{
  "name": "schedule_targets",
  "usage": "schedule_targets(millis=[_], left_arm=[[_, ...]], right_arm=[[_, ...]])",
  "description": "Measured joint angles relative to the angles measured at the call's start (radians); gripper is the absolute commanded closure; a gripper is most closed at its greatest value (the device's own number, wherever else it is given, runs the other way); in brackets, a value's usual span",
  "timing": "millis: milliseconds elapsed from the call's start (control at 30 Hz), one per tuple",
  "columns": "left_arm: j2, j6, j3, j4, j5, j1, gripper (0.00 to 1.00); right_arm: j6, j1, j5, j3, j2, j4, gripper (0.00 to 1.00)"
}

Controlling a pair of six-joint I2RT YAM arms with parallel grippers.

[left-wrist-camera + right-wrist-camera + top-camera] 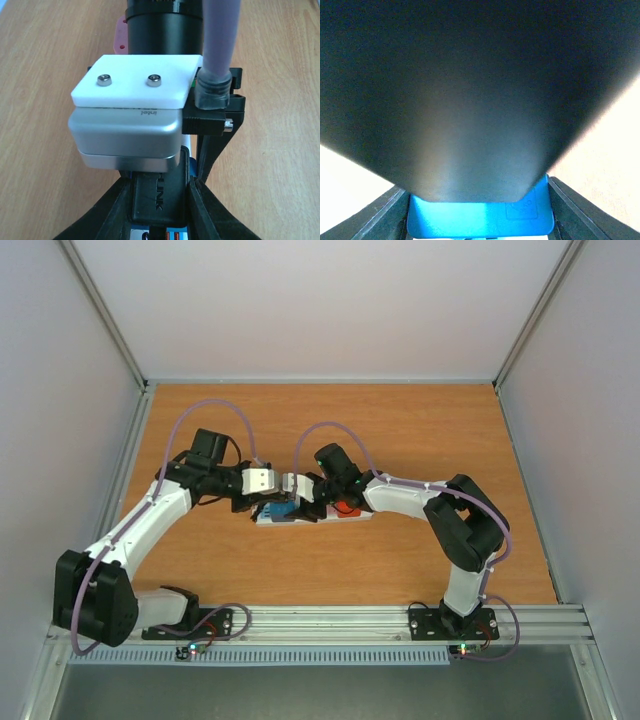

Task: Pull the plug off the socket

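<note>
Two arms [150, 520] [400, 495], one socket [283, 512], one black plug [157, 200], one wooden table [400, 430].

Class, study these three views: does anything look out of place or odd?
Yes: the left arm and right arm crowd each other over the socket. The right arm's camera fills the left wrist view, close by the plug. A dark blur blocks nearly all the right wrist view. Nothing spilled or broken shows.

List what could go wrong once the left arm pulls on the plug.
1. The left fingers pinch the black plug by its sides; it could slip free.
2. The right fingers straddle the socket at its blue face; if that hold is loose, it may lift too.
3. The right wrist's camera crowds close to the plug; a pull could strike it.
</note>
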Motion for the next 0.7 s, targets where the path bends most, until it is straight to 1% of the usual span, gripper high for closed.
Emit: schedule_targets(millis=[167, 333, 533, 700], left_arm=[[0.000, 0.024, -0.001, -0.018, -0.008, -0.001, 0.89], [0.000, 0.016, 0.000, -0.038, -0.003, 0.023, 0.89], [0.009, -0.064, 0.026, -0.061, 0.027, 0.116, 0.88], [0.027, -0.134, 0.087, -0.076, 0.053, 0.208, 0.88]], right_arm=[[0.000, 0.000, 0.000, 0.000, 0.000, 0.000, 0.61], [0.002, 0.000, 0.000, 0.003, 0.000, -0.003, 0.39], [0.014, 0.001, 0.003, 0.018, 0.000, -0.030, 0.19], [0.032, 0.003, 0.005, 0.033, -0.027, -0.046, 0.08]])
